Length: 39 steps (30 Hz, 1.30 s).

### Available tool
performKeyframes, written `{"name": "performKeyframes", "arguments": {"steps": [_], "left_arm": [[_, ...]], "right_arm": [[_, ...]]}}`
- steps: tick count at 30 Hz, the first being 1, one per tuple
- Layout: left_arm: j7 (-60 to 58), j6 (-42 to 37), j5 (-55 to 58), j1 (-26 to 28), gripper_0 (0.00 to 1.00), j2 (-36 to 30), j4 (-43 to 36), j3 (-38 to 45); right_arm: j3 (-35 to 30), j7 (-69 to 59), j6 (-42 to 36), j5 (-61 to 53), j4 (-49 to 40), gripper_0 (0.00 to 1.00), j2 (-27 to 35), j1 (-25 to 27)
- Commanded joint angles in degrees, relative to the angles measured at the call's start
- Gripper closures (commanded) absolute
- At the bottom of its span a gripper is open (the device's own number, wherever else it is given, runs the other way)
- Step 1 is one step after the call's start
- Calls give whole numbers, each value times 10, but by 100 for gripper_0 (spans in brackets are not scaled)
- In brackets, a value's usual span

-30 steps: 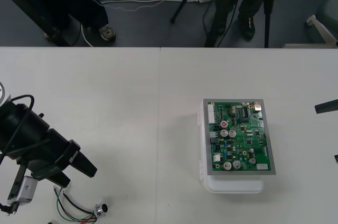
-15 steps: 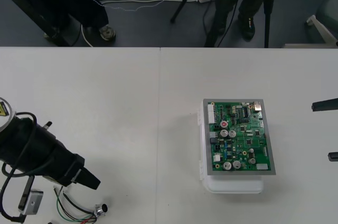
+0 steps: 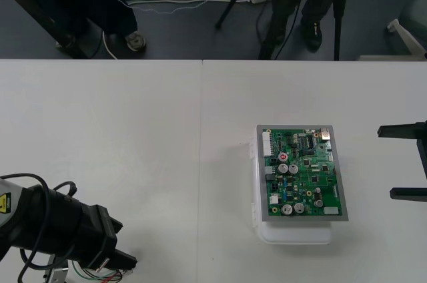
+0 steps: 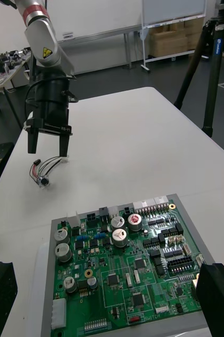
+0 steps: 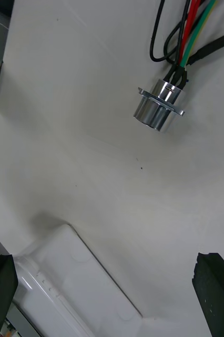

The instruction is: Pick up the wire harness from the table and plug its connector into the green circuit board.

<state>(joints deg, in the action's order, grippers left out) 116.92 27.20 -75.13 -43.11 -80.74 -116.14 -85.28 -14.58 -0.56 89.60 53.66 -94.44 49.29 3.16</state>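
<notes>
So far: by my reading nothing is finished. The harness lies ungrasped on the table, and I see no plug in the board.
Near left: the left gripper points down at the near-left corner. Its fingers are spread wide with nothing between them, and it hangs right over the harness.
Under it: the harness is flat on the table, well apart from the board. Its red, black and green wires run into the metal socket, which lies on its side with the flange at the wire end.
Plug end: I cannot make it out.
Middle right: the board sits on its white base, farther off than the harness and to its right.
Right edge: the right gripper is just beside the board, facing it. Its fingers are wide apart and empty, and it is moving slowly toward the board.
Done: probably only the approach to the harness.
Left to do: close on the harness, lift it, carry it right and farther out to the board, and seat the plug. That is nearly the whole job.
</notes>
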Motion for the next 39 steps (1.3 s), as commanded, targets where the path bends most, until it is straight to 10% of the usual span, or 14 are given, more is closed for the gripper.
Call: {"name": "performKeyframes", "arguments": {"steps": [1, 12, 39], "left_arm": [[71, -133, -38, -59, 2, -27, -26, -83], [115, -288, -145, -158, 2, -7, -37, -280], [123, -326, -246, -95, 2, 44, 40, -288]], "right_arm": [[-18, 17, 4, -21, 1, 0, -19, -8], [-11, 32, 4, -51, -11, 0, -26, -10], [54, 72, 4, -85, -60, 0, 9, 25]]}}
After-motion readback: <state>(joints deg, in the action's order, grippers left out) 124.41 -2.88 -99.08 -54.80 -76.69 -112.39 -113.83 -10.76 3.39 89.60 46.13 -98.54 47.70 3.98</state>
